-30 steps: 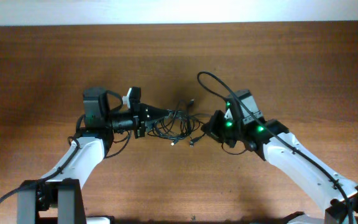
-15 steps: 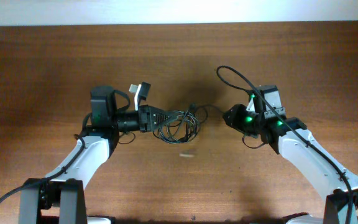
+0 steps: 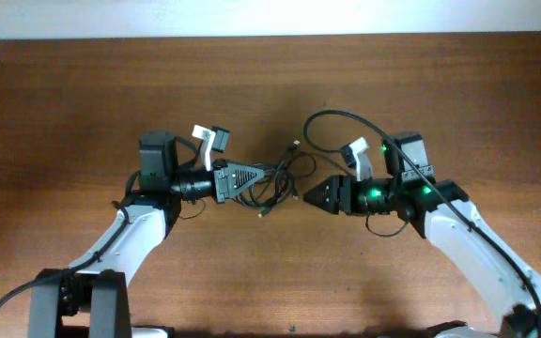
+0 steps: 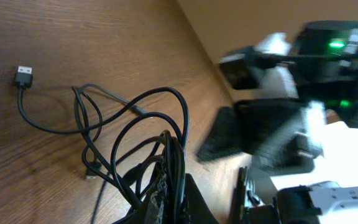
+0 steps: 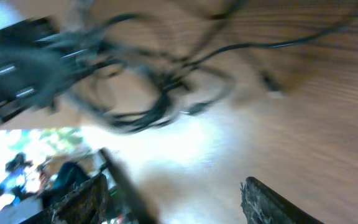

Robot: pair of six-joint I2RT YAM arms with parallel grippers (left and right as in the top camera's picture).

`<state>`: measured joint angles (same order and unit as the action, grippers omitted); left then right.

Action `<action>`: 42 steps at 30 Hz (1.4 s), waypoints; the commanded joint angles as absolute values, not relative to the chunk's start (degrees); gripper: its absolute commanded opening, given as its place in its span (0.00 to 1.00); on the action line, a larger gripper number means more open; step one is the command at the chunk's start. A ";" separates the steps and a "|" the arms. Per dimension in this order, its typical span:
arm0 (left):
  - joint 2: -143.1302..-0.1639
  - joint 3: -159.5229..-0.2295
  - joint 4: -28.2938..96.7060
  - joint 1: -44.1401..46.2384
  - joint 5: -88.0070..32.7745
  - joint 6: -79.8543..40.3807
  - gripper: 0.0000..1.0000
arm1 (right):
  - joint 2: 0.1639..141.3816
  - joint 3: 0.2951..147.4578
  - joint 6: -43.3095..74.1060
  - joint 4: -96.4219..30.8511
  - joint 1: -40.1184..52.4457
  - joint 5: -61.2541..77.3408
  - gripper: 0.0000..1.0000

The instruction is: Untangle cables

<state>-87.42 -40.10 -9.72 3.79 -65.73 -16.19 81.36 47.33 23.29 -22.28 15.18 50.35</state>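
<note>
Brown wooden table; pale strip behind.

Left gripper: level, pointing right, pinched tight on cables. Right gripper: level, pointing left, fingers spread wide apart.

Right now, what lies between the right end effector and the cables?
Only a short strip of bare table, seen in the overhead view; the right end effector is open, clear of the cables.
</note>
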 commanded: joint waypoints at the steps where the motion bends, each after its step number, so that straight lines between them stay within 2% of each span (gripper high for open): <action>1: -86.19 -41.19 -9.58 4.58 -63.79 -14.24 0.00 | 77.56 47.33 22.20 -21.91 20.08 54.50 0.69; 4: -86.19 -41.19 -9.58 5.34 -64.29 -14.24 0.00 | 77.30 47.31 31.73 -21.67 23.55 41.82 0.69; 7: -86.19 -41.19 -9.80 5.65 -68.05 -14.26 0.00 | 77.34 47.31 39.05 -17.85 25.63 38.65 0.60; 10: -86.19 -41.19 -9.82 5.63 -69.23 -20.05 0.00 | 77.36 47.29 46.33 -15.20 26.76 35.24 0.49; 15: -86.19 -41.19 -10.09 5.65 -69.19 -27.24 0.00 | 78.94 47.29 51.99 -10.98 29.28 32.47 0.43; 20: -86.19 -41.19 -12.88 5.67 -66.19 -39.97 0.00 | 81.23 47.29 54.78 -8.10 30.81 30.94 0.40; 28: -86.19 -41.19 -20.38 11.07 -64.64 -47.94 0.00 | 84.71 47.24 56.88 -5.10 31.27 26.02 0.32; 29: -86.19 -41.19 -22.65 11.40 -64.66 -49.78 0.00 | 84.82 47.24 56.90 -5.10 31.09 24.71 0.17; 30: -86.19 -41.19 -23.33 11.42 -64.66 -49.93 0.00 | 84.82 47.24 56.88 -5.10 31.00 24.12 0.08; 31: -86.19 -41.19 -23.59 11.22 -64.36 -49.87 0.00 | 84.79 47.27 56.86 -5.13 30.85 23.59 0.04; 36: -86.19 -41.19 -21.17 6.79 -62.92 -37.74 0.00 | 79.72 47.59 50.76 -5.15 25.36 34.20 0.04; 39: -86.19 -41.19 -12.64 6.22 -62.89 -25.91 0.00 | 72.36 47.57 44.73 -4.86 18.20 44.34 0.04; 42: -86.19 -41.19 -8.88 6.22 -59.81 -23.64 0.00 | 67.70 47.57 41.45 -4.91 13.23 52.07 0.04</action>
